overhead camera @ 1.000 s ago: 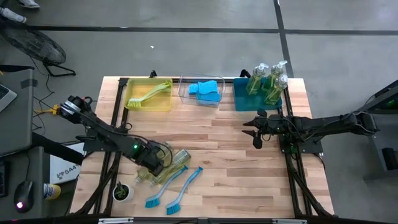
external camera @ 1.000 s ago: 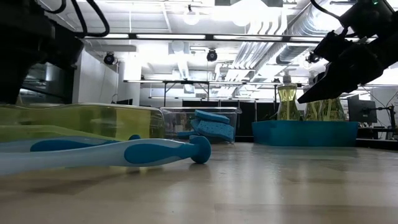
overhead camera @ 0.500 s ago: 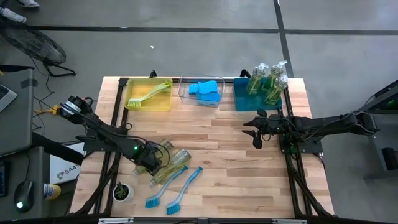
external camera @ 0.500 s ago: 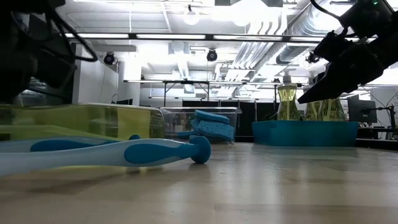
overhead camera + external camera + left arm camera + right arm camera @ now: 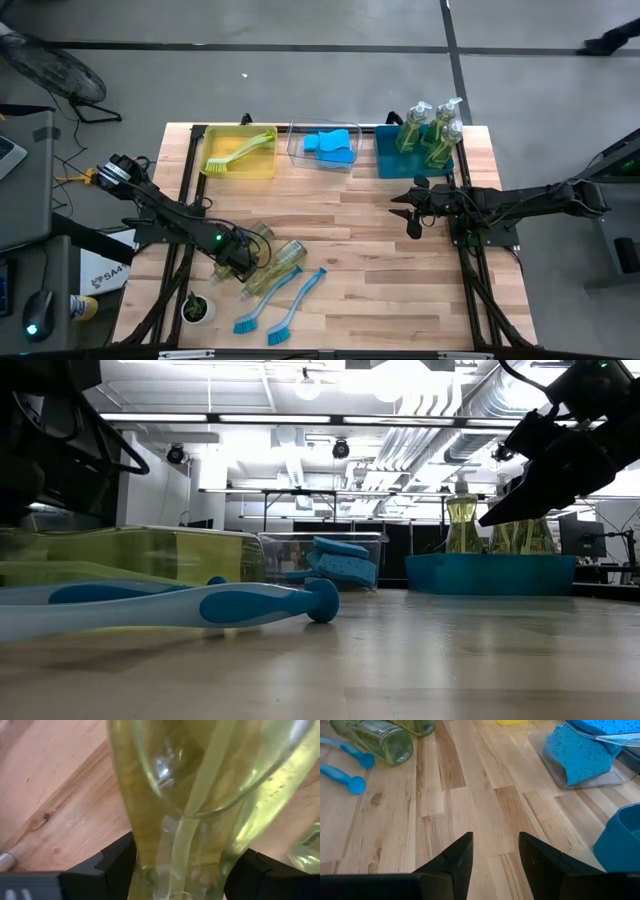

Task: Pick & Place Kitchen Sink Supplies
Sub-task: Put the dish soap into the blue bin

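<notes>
- Surface (image 5: 370, 250): wood planks, light brown, smooth w/ a soft shine; grain lines and dark knots show.
- Soap bottle (image 5: 200, 785) lying down: clear plastic, yellow-green, very shiny, see-through.
- Standing soap bottles (image 5: 430, 135): same clear shiny plastic.
- Blue brushes (image 5: 290, 300): smooth plastic handles, a bit glossy.
- Yellow-green brush (image 5: 235, 155): plastic, smooth.
- Sponges (image 5: 582, 750): blue, soft, rough and fuzzy, matt.
- Yellow bin (image 5: 265, 165): see-through plastic, shiny.
- Clear bin (image 5: 295, 145): clear plastic, glossy.
- Teal bin (image 5: 490, 573): solid plastic, smooth.
- Right hand (image 5: 492, 855) and left hand (image 5: 182, 870): dark plastic fingers, matt.
- Floor (image 5: 300, 70): grey, dull, looks like concrete.
</notes>
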Available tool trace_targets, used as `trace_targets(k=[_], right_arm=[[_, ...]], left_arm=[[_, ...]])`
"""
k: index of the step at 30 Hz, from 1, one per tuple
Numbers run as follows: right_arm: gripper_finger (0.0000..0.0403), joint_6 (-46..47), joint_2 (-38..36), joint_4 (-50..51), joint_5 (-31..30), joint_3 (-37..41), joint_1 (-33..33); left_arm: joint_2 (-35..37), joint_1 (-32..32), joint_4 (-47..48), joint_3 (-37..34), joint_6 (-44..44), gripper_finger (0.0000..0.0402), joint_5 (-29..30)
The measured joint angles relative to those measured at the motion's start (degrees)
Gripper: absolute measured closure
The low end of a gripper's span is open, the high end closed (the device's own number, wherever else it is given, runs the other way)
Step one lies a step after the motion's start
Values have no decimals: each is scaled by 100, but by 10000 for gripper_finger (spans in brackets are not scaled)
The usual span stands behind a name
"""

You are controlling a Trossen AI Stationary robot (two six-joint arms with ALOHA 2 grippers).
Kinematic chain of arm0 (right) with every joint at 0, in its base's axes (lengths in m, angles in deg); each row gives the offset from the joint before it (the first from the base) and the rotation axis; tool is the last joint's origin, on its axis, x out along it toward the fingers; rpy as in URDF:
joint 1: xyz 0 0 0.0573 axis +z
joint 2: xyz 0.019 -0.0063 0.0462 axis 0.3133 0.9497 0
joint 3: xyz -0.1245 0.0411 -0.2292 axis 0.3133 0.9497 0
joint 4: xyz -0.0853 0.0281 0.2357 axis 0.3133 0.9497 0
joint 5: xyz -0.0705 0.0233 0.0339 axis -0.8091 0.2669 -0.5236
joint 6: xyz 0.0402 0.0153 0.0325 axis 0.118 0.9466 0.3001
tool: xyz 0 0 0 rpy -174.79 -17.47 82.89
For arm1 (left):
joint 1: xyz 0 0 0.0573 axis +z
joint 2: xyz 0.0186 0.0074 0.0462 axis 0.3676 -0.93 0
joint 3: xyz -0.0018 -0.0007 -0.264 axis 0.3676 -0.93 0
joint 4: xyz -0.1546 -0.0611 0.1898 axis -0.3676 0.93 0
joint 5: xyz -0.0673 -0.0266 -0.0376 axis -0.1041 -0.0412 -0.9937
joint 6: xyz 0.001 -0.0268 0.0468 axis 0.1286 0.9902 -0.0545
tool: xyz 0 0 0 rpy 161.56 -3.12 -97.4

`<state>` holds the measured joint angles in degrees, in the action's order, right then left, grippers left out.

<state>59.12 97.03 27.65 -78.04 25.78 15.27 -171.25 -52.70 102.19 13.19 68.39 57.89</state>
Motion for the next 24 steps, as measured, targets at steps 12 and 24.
trace_targets(k=[12,24], right_arm=[[252,-7,0,-143,-20,0,1],[252,-257,-2,-777,27,0,2]], left_arm=[[2,2,188,91,-428,211,-241],[-2,571,1576,1213,-1617,211,288]])
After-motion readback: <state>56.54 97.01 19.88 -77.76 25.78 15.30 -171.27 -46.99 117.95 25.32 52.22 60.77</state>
